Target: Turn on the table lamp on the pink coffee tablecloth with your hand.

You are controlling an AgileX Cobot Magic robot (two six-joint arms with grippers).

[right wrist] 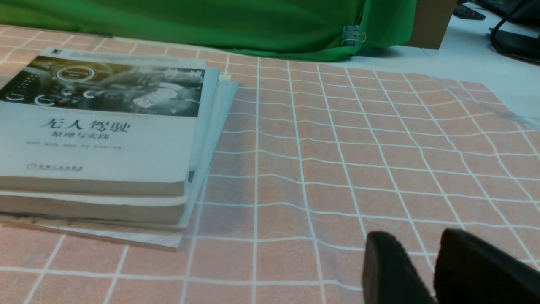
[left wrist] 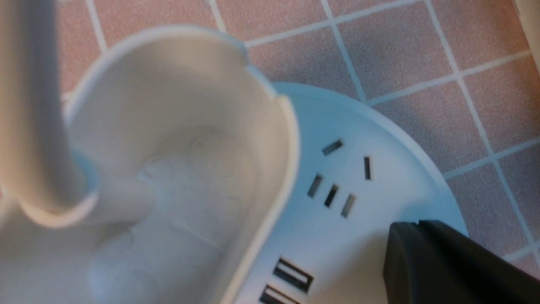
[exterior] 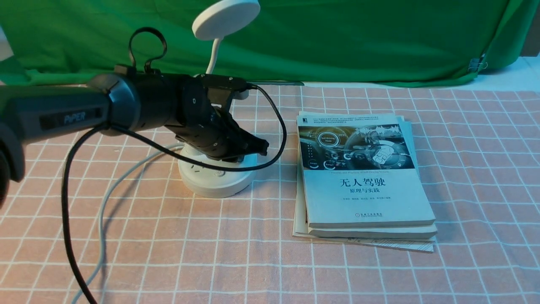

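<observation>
Just beside the table lamp (exterior: 219, 181), at its 3 o'clock: a stack of books (exterior: 363, 169), flat on the pink tablecloth (exterior: 379, 270), parted from the round base (exterior: 198, 179) by a narrow strip of cloth. At 12 o'clock, behind everything, a green cloth (exterior: 358, 38) draped down to the table. From the base toward 8 o'clock, the white cord (exterior: 105, 202), trailing over the grid to the near edge. Across the front of the base, a black cable (exterior: 282, 126), looping off the left arm (exterior: 76, 114) toward the books and back.

Over the base's 2 o'clock part, the left gripper (exterior: 260, 147), fingers pressed together, holding nothing. In the left wrist view, the same left gripper (left wrist: 415, 230) low over the white top, near the socket slots and beside the oval cup (left wrist: 168, 126). Touching or just above: cannot tell.

Well apart from the lamp, the right gripper (right wrist: 430, 242), low over bare cloth with the books off to one side, fingers (right wrist: 388, 261) a narrow gap apart, empty.

Lower neck (exterior: 213, 55) and cup hidden behind the arm in the front view. Head (exterior: 225, 19) clipped by the top edge, underside turned away, so lit or unlit hard to say. Buttons not made out. Neck a pale blur in the wrist view.
</observation>
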